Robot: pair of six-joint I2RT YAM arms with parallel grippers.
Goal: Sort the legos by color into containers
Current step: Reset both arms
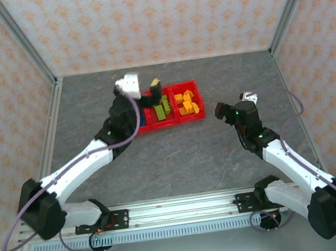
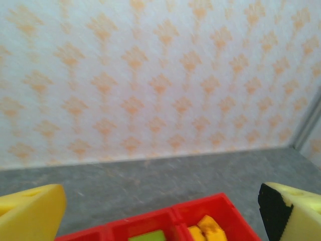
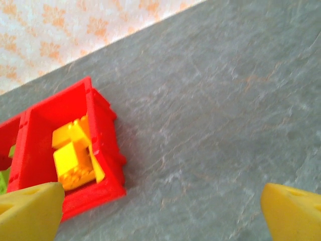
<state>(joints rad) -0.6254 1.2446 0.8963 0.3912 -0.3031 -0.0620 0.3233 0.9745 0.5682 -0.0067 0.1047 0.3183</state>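
While jaws gape, the left arm [image 1: 87, 157] overhangs the containers [image 1: 186, 120].

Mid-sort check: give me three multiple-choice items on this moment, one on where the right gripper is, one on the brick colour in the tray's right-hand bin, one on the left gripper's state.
1. Where is the right gripper?
A) over the middle bin
B) above bare table, to the right of the red tray
C) against the back wall

2. In the top view, what colour are the bricks in the right-hand bin?
A) blue
B) green
C) orange-yellow

3. How does the left gripper stand?
A) shut on a green brick
B) open, with nothing between its fingers
C) shut and empty

Answers:
1 B: the top view shows it apart from the tray, over grey surface.
2 C: the top and right wrist views both show orange-yellow bricks there.
3 B: its wrist view shows the fingers wide apart.
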